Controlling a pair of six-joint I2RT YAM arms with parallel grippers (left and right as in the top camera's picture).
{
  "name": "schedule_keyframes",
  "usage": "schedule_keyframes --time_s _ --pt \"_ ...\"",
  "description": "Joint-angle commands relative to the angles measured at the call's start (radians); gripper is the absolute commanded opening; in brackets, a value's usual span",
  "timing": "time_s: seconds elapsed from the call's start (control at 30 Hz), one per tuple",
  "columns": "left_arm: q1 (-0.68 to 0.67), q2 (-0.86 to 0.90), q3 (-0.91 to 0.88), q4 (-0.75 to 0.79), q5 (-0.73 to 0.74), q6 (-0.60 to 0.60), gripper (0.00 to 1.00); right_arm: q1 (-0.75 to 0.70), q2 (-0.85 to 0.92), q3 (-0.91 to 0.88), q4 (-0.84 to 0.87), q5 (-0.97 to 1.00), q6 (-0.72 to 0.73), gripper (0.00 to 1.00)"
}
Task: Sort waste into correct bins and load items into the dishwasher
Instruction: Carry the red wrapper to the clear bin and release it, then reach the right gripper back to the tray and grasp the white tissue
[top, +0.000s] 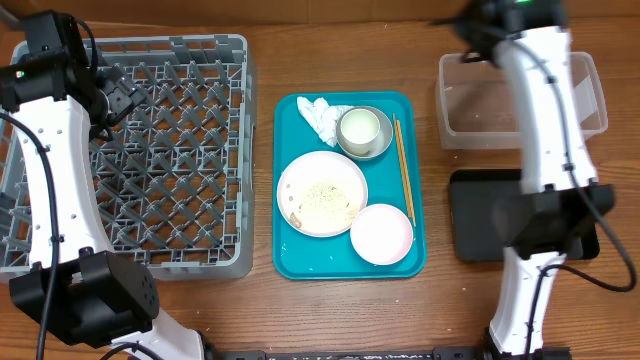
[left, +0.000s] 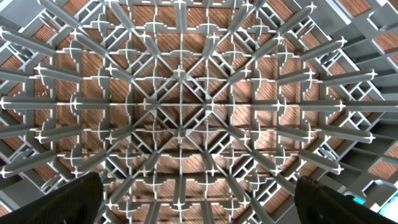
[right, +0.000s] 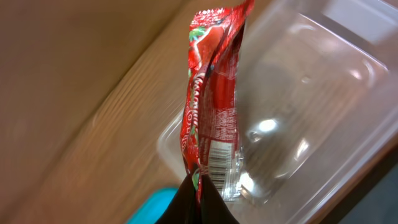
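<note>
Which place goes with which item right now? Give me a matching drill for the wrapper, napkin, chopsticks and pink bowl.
Things:
1. red snack wrapper
2. crumpled napkin
3. chopsticks
4. pink bowl

Places:
A. along the right edge of the teal tray
B. hanging from the shut right gripper, by the clear tub
C. tray's near right corner
D. tray's far left corner

Pairs: 1-B; 2-D; 3-A; 4-C

Teal serving tray (top: 295, 258): rounded rectangle at table centre, long axis 12 to 6 o'clock, raised rim. Wooden table (top: 262, 150): brown grain, visible at tray's 9 and 3 o'clock.
</note>
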Motion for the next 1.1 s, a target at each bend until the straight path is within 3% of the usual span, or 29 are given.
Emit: schedule_keyframes --time_s 0.0,0.07,0.1,0.13,0.17,0.2,0.27,0.4,0.53,0.7,0.8,1.0,1.07 --pt "-0.002 -0.021 0.022 -0.002 -0.01 -0.009 1.0 -0.046 -0.029 -0.051 0.021 -0.094 0.133 0.04" --pt "-0.002 -0.021 0.022 -0.002 -0.01 -0.009 1.0 -0.075 -0.015 -0.081 0.04 -0.098 0.132 0.04" --pt "-0.002 -0.021 0.022 -0.002 -0.01 -0.009 1.0 -0.088 -0.006 -0.091 0.046 -0.108 0.133 0.1" --pt "-0.002 -0.021 0.022 -0.002 -0.01 -0.009 1.0 -0.095 0.006 -0.1 0.053 -0.121 0.132 0.3" --pt "-0.002 -0.021 0.022 -0.002 -0.01 -0.009 1.0 -0.101 0.013 -0.109 0.06 -0.14 0.132 0.6" --pt "-0.002 -0.021 0.022 -0.002 -0.01 -0.009 1.0 -0.103 0.021 -0.117 0.064 -0.154 0.131 0.75" --pt "-0.002 -0.021 0.022 -0.002 -0.01 -0.009 1.0 -0.103 0.023 -0.13 0.064 -0.176 0.122 0.94" --pt "-0.002 -0.021 0.022 -0.002 -0.01 -0.009 1.0 -0.096 0.017 -0.131 0.096 -0.265 -0.003 1.0" --pt "-0.002 -0.021 0.022 -0.002 -0.01 -0.009 1.0 -0.073 -0.008 -0.127 0.157 -0.502 -0.127 1.0" --pt "-0.002 -0.021 0.022 -0.002 -0.01 -0.009 1.0 0.028 -0.035 -0.127 0.316 -0.796 -0.413 0.99" --pt "-0.002 -0.021 0.022 -0.002 -0.01 -0.009 1.0 0.133 -0.026 -0.128 0.365 -0.75 -0.498 1.0" --pt "-0.002 -0.021 0.022 -0.002 -0.01 -0.009 1.0 0.349 0.04 -0.135 0.421 -0.376 -0.511 1.0" --pt "-0.002 -0.021 0.022 -0.002 -0.01 -0.009 1.0 0.411 0.076 -0.135 0.456 -0.301 -0.58 1.0"
